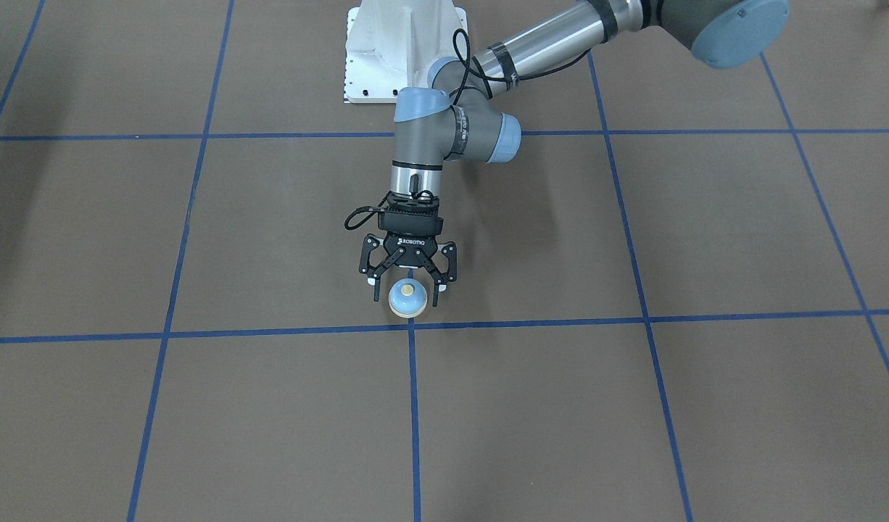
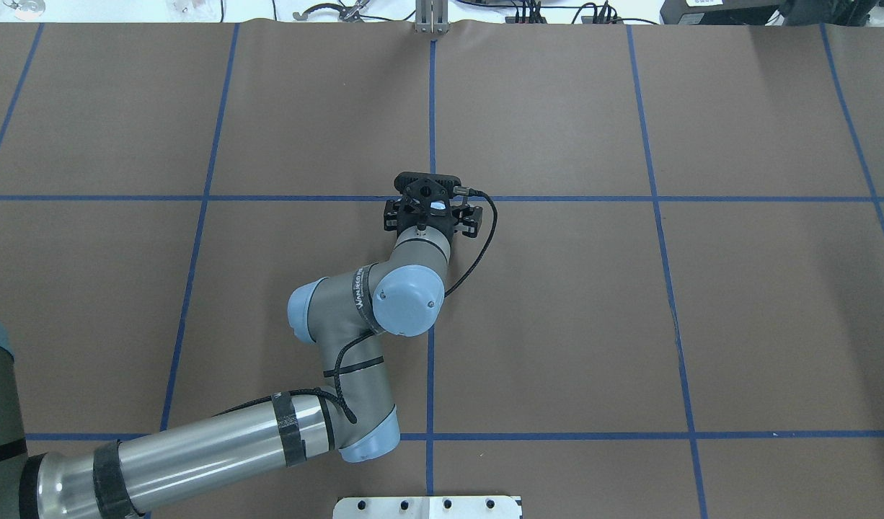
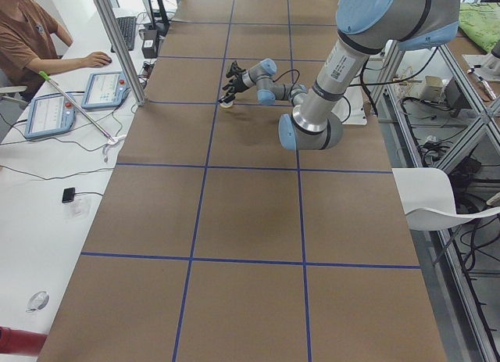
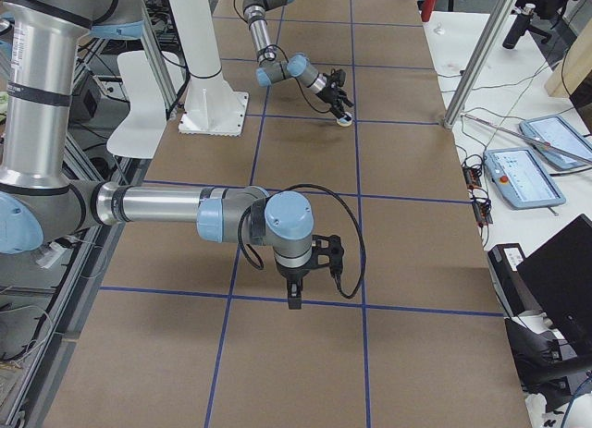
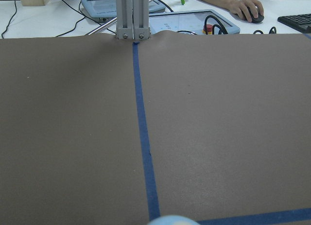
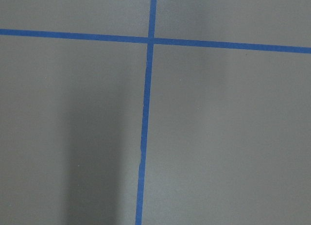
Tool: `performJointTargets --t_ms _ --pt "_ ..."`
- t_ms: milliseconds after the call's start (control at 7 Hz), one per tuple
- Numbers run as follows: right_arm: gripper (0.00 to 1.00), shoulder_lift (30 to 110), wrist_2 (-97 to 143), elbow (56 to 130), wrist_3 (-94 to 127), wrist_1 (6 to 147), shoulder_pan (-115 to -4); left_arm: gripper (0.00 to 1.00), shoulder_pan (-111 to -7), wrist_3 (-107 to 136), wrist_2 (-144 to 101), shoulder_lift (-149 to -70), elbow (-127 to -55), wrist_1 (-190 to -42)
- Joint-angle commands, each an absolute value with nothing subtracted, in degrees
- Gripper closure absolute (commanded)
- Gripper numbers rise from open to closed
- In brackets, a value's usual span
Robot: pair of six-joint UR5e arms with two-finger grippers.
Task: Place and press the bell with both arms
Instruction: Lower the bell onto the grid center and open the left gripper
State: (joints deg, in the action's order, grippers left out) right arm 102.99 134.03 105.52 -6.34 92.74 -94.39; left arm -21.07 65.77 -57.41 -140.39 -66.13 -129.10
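Bell (image 1: 407, 299) judged light, rigid, smooth-domed; grasp low at base ring (image 1: 407, 315); left gripper (image 1: 407, 294) fingers spread either side of it, right gripper (image 4: 294, 300) fingers open.

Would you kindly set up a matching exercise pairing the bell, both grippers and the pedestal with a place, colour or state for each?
1 bell
2 left gripper
3 right gripper
4 pedestal

A white, with bolts
B open, straddling the bell
C light blue, by a tape crossing
D far from the bell, near a tape line

Pairs: 1-C, 2-B, 3-D, 4-A
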Motion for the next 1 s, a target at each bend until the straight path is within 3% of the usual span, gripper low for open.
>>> performJointTargets --t_ms 0,286,714,857 --pt "0.0 102.48 134.03 105.9 -6.33 92.72 -94.31 0.0 -21.79 65.13 -57.92 -140.45 -69.67 -128.33" --pt "0.0 100.39 134.73 108.18 -6.15 92.64 -93.43 0.0 -27.91 64.95 -66.99 -140.28 -70.84 -126.58" --pt "0.0 98.8 140.27 105.73 -3.45 89.76 -91.95 0.0 -39.6 63.21 -86.95 -138.88 -75.58 -113.59" --pt "0.0 93.48 140.27 105.99 5.01 90.0 -88.11 0.0 -41.73 59.1 -88.23 -136.0 -75.93 -113.73"
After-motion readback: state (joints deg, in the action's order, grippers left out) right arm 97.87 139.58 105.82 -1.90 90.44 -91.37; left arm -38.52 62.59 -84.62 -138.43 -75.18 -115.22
